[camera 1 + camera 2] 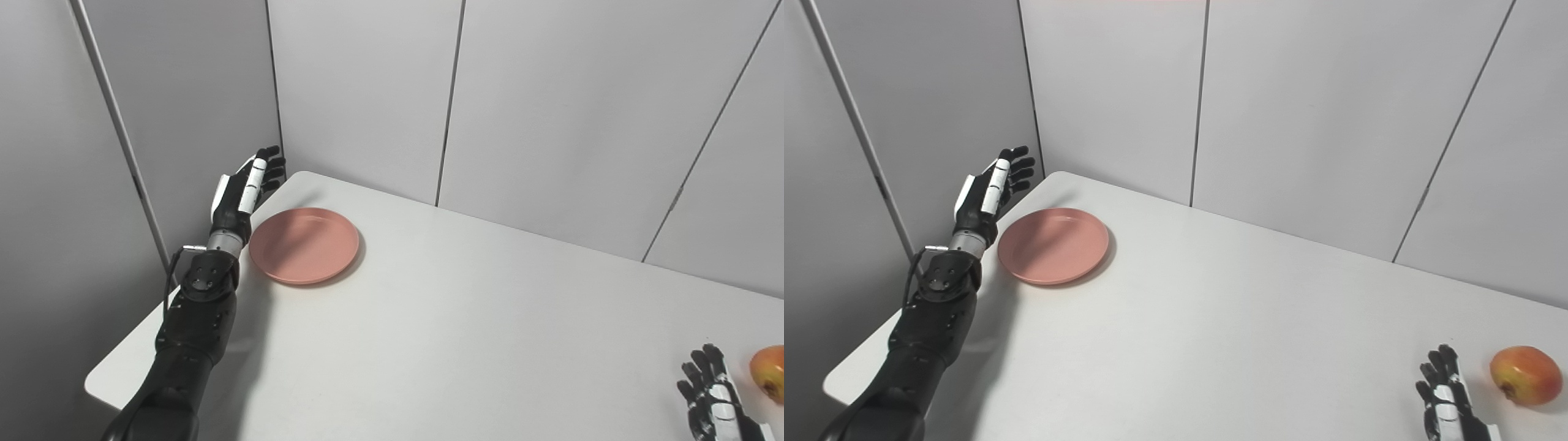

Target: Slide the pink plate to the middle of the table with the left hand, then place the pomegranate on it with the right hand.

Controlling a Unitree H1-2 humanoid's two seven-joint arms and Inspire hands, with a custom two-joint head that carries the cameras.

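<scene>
The pink plate point(304, 245) lies flat at the counter's point(429, 331) far left; my released left hand point(245, 187) hovers just left of it. Near right, the pomegranate point(1525, 375) lies lengthwise left-right, crown facing near-left, beside my released right hand point(1445, 392).

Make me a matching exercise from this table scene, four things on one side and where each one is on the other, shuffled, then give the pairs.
Things:
1. pink plate
2. pomegranate
3. left hand
4. right hand

Places:
A. near right edge of the table, beside the fruit, fingers apart
B. raised at the table's far left corner, beside the plate, holding nothing
C. lying on the table at the near right
D. flat on the table near the far left corner

Pairs: 1-D, 2-C, 3-B, 4-A
</scene>
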